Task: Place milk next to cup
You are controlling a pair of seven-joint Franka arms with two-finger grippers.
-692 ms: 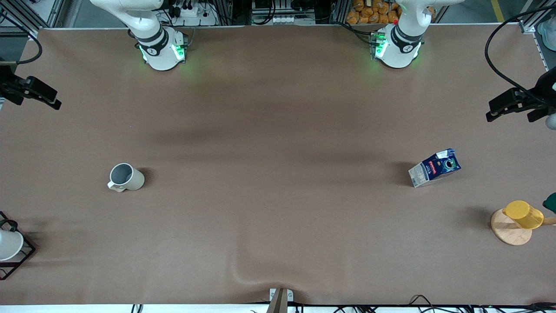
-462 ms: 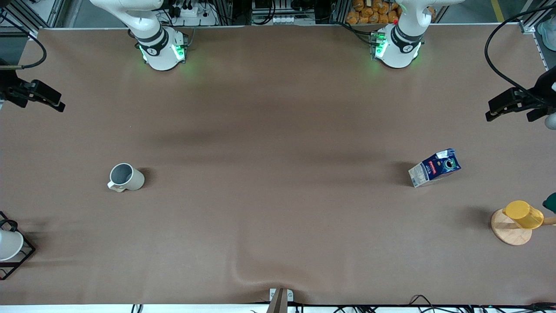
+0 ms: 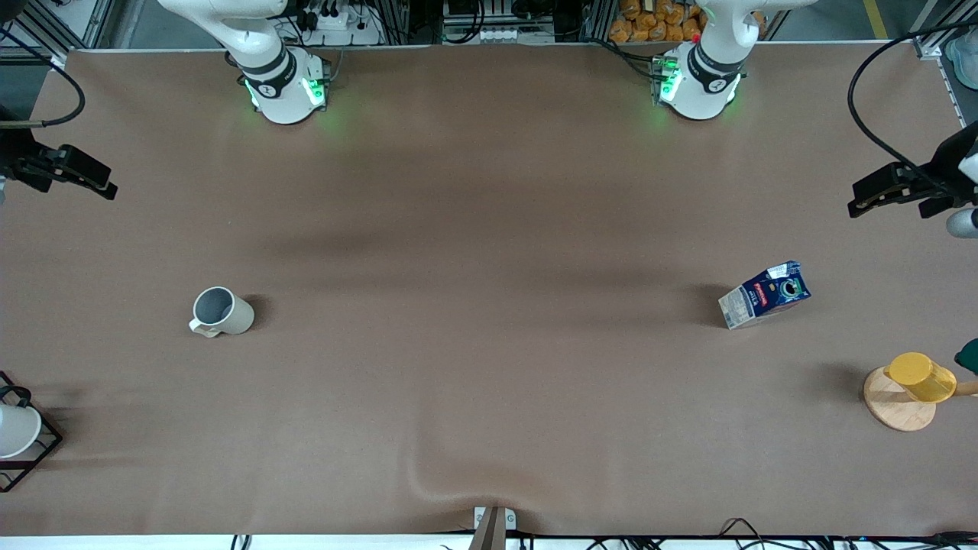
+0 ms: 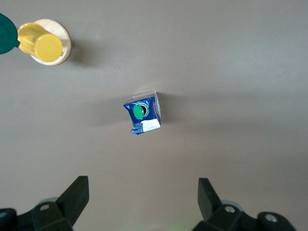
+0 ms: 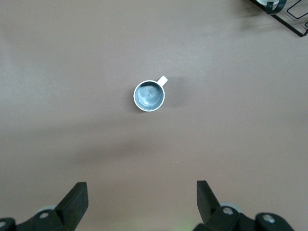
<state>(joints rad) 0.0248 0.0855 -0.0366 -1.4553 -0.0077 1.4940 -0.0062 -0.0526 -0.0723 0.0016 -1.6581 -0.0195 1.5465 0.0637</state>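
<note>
- At the right arm's end of the table (image 3: 489, 191), a white cone-shaped vessel in a black wire frame (image 3: 19, 435) sits at the edge, nearer the front camera than the cup.
- Up in the air over that same end, the right gripper (image 3: 107, 187) hangs above bare tabletop; the right wrist view shows its two black fingers (image 5: 74, 199) spread wide with nothing between them.
- Next comes the cup (image 3: 220, 312), an off-white mug with a grey inside, standing upright on the brown surface; the right wrist view looks straight down into it (image 5: 149, 95), its small handle sticking out at one side.
- Across a long stretch of table, well apart from the cup and toward the left arm's end, stands the milk (image 3: 764, 295), a dark blue and white carton with a green round cap; the left wrist view sees it from above (image 4: 142, 113).
- Over the left arm's end hangs the left gripper (image 3: 857, 205), its fingers (image 4: 77, 197) wide apart and holding nothing.
- Nearer the front camera than the milk, a yellow cup (image 3: 921, 376) hangs on a wooden mug stand with a round base.
</note>
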